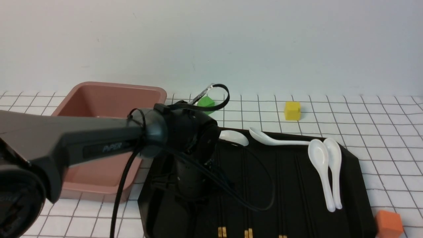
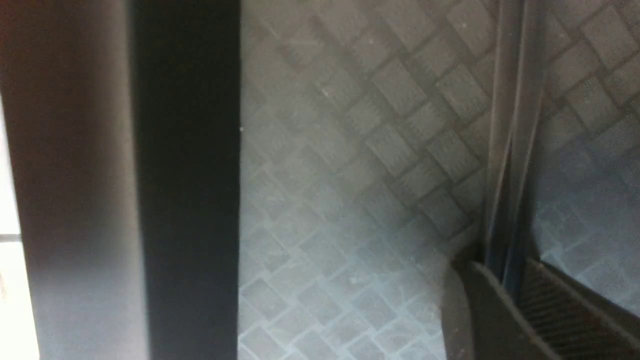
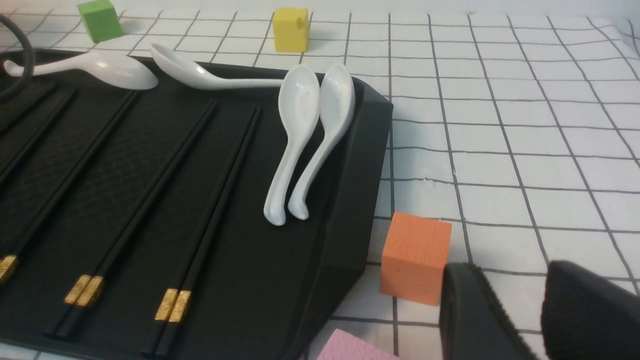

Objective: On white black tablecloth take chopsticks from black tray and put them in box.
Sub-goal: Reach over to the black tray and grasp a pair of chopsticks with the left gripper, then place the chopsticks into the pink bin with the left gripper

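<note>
The chopsticks (image 2: 512,130) at the left tool (image 2: 505,285) lie side by side on the black tray's patterned floor, their middle part between its fingertips. The fingers stand close on both sides of the pair; whether they clamp it yet, I cannot tell. Lying together, the two sticks can probably be pinched as one, but a middle hold may let the ends droop or swing.

Further pairs lie on the tray to the right of that tool, running lengthwise, some with gold bands. Their spacing seems to leave a finger's way between pairs. Beyond it are white spoons (image 1: 319,157), laid at the tray's far and right sides.

The black tray (image 1: 358,198) has a raised rim beside the tool, so the pair should rise above it before moving sideways. The box (image 1: 99,188) stands to the tool's left, its near wall beside the tray; its rolled rim calls for more lift.

The right tool (image 3: 515,280) has its fingers apart, beside the orange cube (image 3: 415,257) on the tablecloth (image 3: 490,200).
</note>
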Robot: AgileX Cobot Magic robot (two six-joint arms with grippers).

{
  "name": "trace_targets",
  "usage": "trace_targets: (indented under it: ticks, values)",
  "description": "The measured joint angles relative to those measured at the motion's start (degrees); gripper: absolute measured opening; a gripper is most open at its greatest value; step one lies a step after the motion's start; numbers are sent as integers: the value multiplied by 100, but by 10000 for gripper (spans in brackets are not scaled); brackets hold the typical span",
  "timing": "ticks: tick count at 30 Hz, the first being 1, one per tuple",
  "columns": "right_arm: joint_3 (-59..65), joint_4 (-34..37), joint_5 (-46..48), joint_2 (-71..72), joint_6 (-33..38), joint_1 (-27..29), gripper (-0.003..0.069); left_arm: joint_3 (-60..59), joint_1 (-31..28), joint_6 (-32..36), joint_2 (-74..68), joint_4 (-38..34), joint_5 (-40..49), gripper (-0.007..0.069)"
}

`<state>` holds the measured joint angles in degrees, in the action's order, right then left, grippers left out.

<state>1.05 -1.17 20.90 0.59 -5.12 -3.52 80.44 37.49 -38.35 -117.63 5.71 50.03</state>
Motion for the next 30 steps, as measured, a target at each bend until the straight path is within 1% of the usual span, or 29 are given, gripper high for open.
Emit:
trace_targets:
  ticks: [4, 7, 10, 12, 15, 16, 20, 21, 25, 28, 30]
  values:
    - [0, 0, 0, 0, 0, 0, 240, -43, 0, -5, 152, -90, 96, 79]
    - [0, 0, 0, 0, 0, 0, 240, -80, 0, -5, 521, -156, 393, 79]
    - [0, 0, 0, 0, 0, 0, 240, -91, -96, -5, 1262, -158, 641, 79]
    - [0, 0, 0, 0, 0, 0, 240, -91, -290, 25, 1720, -169, 739, 79]
    - [0, 0, 0, 0, 0, 0, 240, -91, -703, 216, 2231, -185, 903, 79]
    - [0, 0, 0, 0, 0, 0, 240, -91, -1115, 392, 2520, -207, 1013, 79]
    - [0, 0, 0, 0, 0, 0, 240, -91, -2217, 922, 2759, -299, 1061, 79]
    - [0, 0, 0, 0, 0, 0, 240, -110, -2545, 1191, 2697, -305, 976, 79]
    - [0, 0, 0, 0, 0, 0, 240, -117, -3037, 1877, 2291, -305, 637, 79]
    - [0, 0, 0, 0, 0, 0, 240, -124, -3164, 2273, 1898, -265, 418, 79]
    - [0, 0, 0, 0, 0, 0, 240, -130, -3192, 2416, 1625, -161, 247, 85]
